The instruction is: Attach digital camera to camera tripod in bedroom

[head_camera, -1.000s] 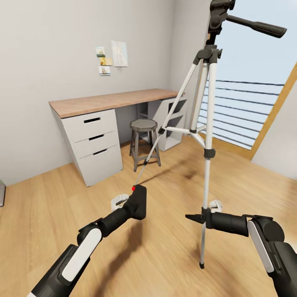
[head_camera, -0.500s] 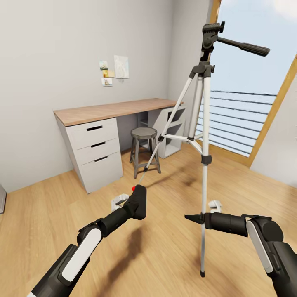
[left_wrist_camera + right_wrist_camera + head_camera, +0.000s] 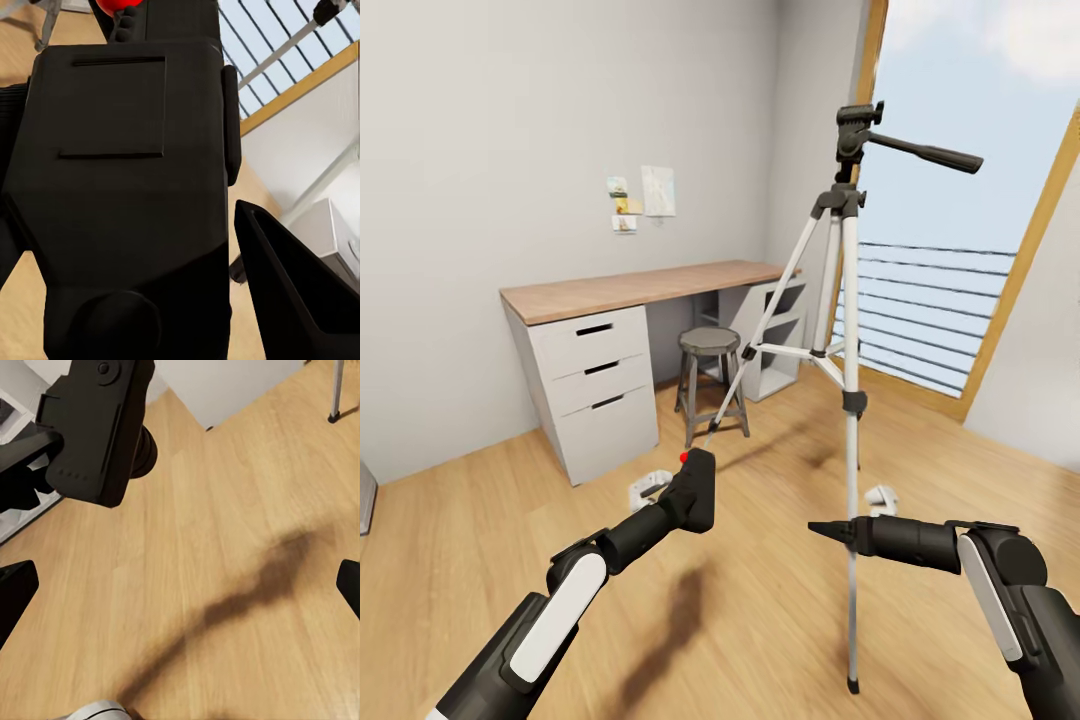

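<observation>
Two grippers are in view: the left gripper (image 3: 695,490) is clamped on the small black boxy digital camera (image 3: 697,488) with the red dot on top, held low above the light wood plank floor (image 3: 460,540); the left wrist view shows the camera body (image 3: 127,195) seated against one black finger (image 3: 292,292). The right gripper (image 3: 828,530) carries nothing, and the right wrist view shows its fingertips (image 3: 15,589) spread wide apart. Both grippers sit near the tall silver-white three-legged camera tripod (image 3: 848,330), which stands upright in front of the wood-framed window (image 3: 1020,270). Its dark grey head (image 3: 857,130) with the long black pan handle is bare and well above the held camera. Judged progress: pickup and transport into the bedroom are complete; raising the camera to the tripod head and seating it remain. Beyond the tripod stand a grey octagonal-seat stool (image 3: 710,345) and a wood-topped white desk (image 3: 600,350).
</observation>
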You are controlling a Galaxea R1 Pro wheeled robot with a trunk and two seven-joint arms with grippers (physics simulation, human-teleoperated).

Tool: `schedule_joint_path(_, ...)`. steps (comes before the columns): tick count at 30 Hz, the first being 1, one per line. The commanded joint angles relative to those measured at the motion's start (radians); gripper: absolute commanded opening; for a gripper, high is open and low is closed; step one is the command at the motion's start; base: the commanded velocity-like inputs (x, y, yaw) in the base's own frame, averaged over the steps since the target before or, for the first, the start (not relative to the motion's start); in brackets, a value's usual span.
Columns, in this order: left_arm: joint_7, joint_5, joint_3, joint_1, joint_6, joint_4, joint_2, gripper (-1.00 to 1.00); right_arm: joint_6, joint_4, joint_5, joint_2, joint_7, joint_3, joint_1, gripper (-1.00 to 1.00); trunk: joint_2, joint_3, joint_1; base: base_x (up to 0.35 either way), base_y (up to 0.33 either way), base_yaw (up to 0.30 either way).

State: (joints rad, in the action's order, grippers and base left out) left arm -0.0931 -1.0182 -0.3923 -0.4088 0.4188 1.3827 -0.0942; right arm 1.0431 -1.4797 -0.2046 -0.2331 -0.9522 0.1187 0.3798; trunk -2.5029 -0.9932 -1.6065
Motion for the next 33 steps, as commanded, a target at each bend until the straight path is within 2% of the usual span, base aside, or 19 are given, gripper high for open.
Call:
schedule_joint_path(1, -0.01, -0.008, -0.002, -0.001, 0.002, 0.002, -0.001, -1.0, 0.004, 0.0, 0.002, 0.0, -0.004, 0.001, 0.001, 1.0, 0.0, 0.003, 0.001, 0.0, 0.0, 0.0)
schedule_joint_path(14, -0.011, -0.008, -0.002, -0.001, 0.002, 0.002, -0.001, -1.0, 0.004, -0.001, 0.003, 0.001, -0.004, 0.002, 0.001, 1.0, 0.003, 0.053, 0.006, 0.0, 0.0, 0.0)
schedule_joint_path(33, -0.012, -0.009, -0.001, -0.001, 0.004, 0.001, -0.001, -1.0, 0.004, 0.0, 0.004, 0.0, -0.003, 0.01, 0.001, 1.0, 0.136, 0.113, 0.079, 0.0, 0.0, 0.0)
